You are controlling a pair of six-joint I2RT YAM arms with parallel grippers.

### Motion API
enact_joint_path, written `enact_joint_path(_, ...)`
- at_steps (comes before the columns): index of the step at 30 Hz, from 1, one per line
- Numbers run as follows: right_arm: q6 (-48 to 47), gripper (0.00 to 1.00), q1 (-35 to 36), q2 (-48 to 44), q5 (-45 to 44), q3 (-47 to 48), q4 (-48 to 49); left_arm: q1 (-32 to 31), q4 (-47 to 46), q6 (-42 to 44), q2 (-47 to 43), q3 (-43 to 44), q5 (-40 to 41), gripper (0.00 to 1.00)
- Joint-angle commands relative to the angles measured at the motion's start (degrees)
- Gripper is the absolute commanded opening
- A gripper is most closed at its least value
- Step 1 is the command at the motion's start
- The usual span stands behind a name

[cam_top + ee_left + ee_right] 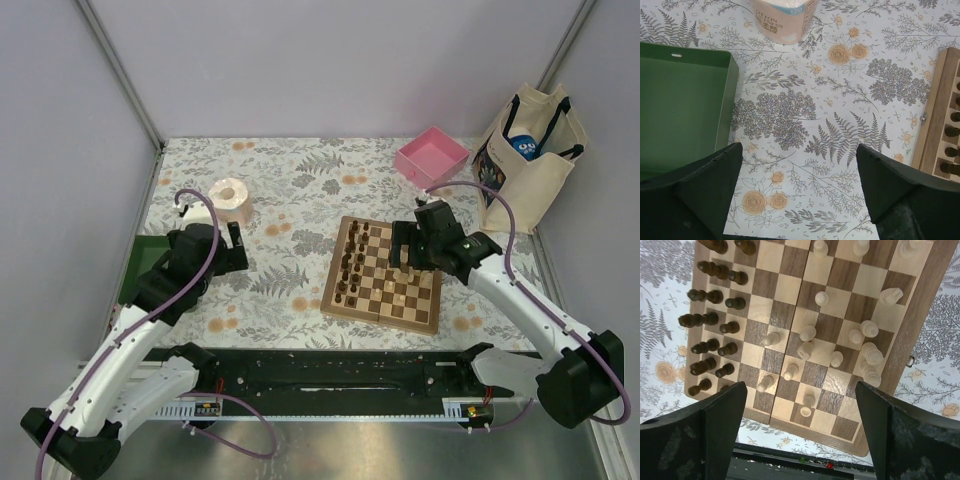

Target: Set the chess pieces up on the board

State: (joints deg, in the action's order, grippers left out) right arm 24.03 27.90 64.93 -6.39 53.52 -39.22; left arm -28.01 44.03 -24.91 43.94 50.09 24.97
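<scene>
1. Wooden and chequered in dark brown and light tan, board (pixel 390 300) flat on the floral-clothed counter (pixel 300 180), right of centre in the top view, mid-brown border all round.
2. Dark chess pieces (pixel 715 315) in two lines along the board's left edge as seen from above, one piece to a square, upright so far as can be told.
3. Pale chess pieces (pixel 860 335) spread over the board's right half: a loose file close to the right border, the rest dotted over the middle squares in no straight line. None of them lean or lie flat.
4. Right hand (pixel 800 387) above the pale side of the board, near its right edge, jaws spread as wide as they go. Nothing between them, no piece touched.
5. Left hand (pixel 798 149) over bare floral cloth, well left of the board, jaws likewise wide apart and empty.
6. Green tray (pixel 685 100) just beside the left hand on its outer side, at the counter's left edge; wooden border of the board and a few dark pieces at the right margin of that wrist view.
7. Pink-wrapped paper roll (pixel 232 200) upright on the cloth beyond the left hand.
8. Pink tray (pixel 432 157) at the far side of the counter, behind the board and apart from it.
9. Cream tote bag (pixel 530 155) with dark handles against the right wall, beside the pink tray.
</scene>
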Motion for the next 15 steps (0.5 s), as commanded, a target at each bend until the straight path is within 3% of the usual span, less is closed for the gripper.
enact_joint_path(1,0.1,0.99,-0.2,0.9,1.7,-0.2,-1.8,0.3,-1.7,0.4,0.3,-0.7,0.4,0.99)
enact_joint_path(7,1.1,0.81,-0.2,0.2,-5.1,-3.4,-2.1,0.3,0.2,1.1,2.6,0.1,0.3,0.99)
enact_joint_path(9,2.6,0.80,-0.4,-0.1,-10.3,-3.3,-3.6,0.3,0.4,1.0,3.1,0.3,1.0,0.99)
enact_joint_path(15,4.4,0.77,-2.7,-2.9,-13.4,-2.7,-5.5,0.3,0.8,1.5,4.9,0.6,0.2,0.99)
